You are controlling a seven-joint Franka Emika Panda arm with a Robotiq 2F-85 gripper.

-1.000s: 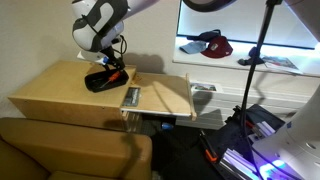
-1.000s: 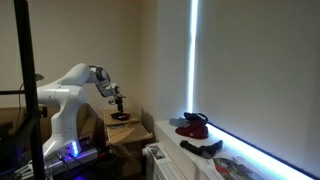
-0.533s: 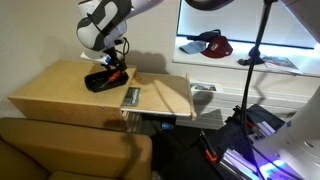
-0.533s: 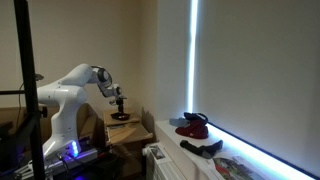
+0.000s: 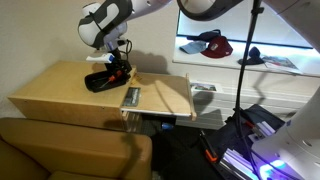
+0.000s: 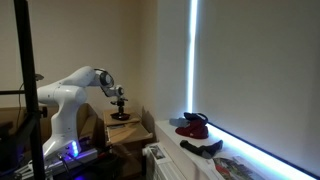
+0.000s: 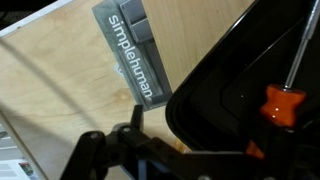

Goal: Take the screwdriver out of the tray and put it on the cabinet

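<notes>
The black tray (image 5: pixel 98 79) sits on the tan cabinet (image 5: pixel 60 95) near its back edge. It also shows in the other exterior view (image 6: pixel 121 117) and fills the right of the wrist view (image 7: pixel 230 90). The screwdriver (image 7: pixel 283 103) lies inside the tray, orange-red handle low and thin shaft pointing up; an orange-red spot (image 5: pixel 116 75) marks it in an exterior view. My gripper (image 5: pixel 117 68) hangs just above the tray's edge. In the wrist view (image 7: pixel 190 150) its fingers look spread and hold nothing; the far finger blends into the dark tray.
A flat grey-green booklet (image 5: pixel 130 96) marked "simplehuman" lies on the cabinet beside the tray, also in the wrist view (image 7: pixel 132 50). A brown couch (image 5: pixel 60 150) stands in front. A tripod (image 5: pixel 250 80) and a sill with a red cap (image 5: pixel 212 45) stand to the side.
My arm has shifted slightly down and along the tray. The gripper stays over the tray, and the tray and screwdriver have not moved.
</notes>
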